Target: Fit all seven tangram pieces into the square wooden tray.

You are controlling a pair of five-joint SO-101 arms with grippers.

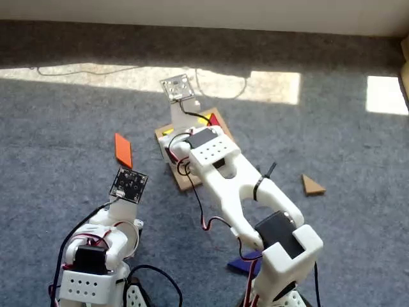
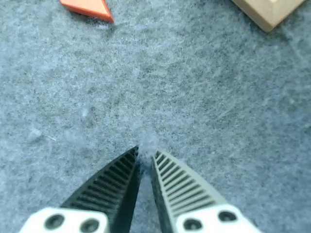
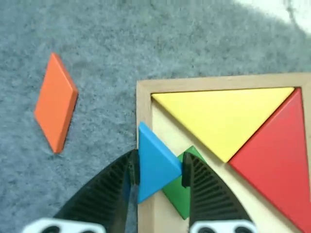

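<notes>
The floor is a soft grey carpet (image 1: 358,147). Bright patches of sun (image 1: 268,86) lie on it at 12 o'clock, and a thin cable (image 1: 83,71) runs over one of them. A pale wall (image 1: 255,13) runs along the far edge.

The square wooden tray (image 1: 182,178) sits in the middle of the carpet, partly under the right arm (image 1: 243,185). The left arm (image 1: 102,249) is down at 7 o'clock.

An orange slanted piece (image 1: 123,150) lies on the carpet at 9 o'clock from the tray, near it. A brown triangle (image 1: 312,185) lies at 3 o'clock, well apart from the tray. A dark blue piece (image 1: 245,265) lies at 5 o'clock, by the foot of the right arm.

The right gripper (image 3: 159,167) has its fingers (image 3: 204,194) closed on a light blue triangle (image 3: 154,158), one finger on each side. This triangle sits over the tray's rim (image 3: 145,88), half in and half out. Inside the tray are a big yellow triangle (image 3: 221,116) and a big red triangle (image 3: 279,155), touching along one short side. A green piece (image 3: 179,194) lies just beside the blue triangle.

The left gripper (image 2: 146,154) points down at bare carpet. Its fingers (image 2: 182,187) are almost touching, with only a thin gap, and hold nothing.
</notes>
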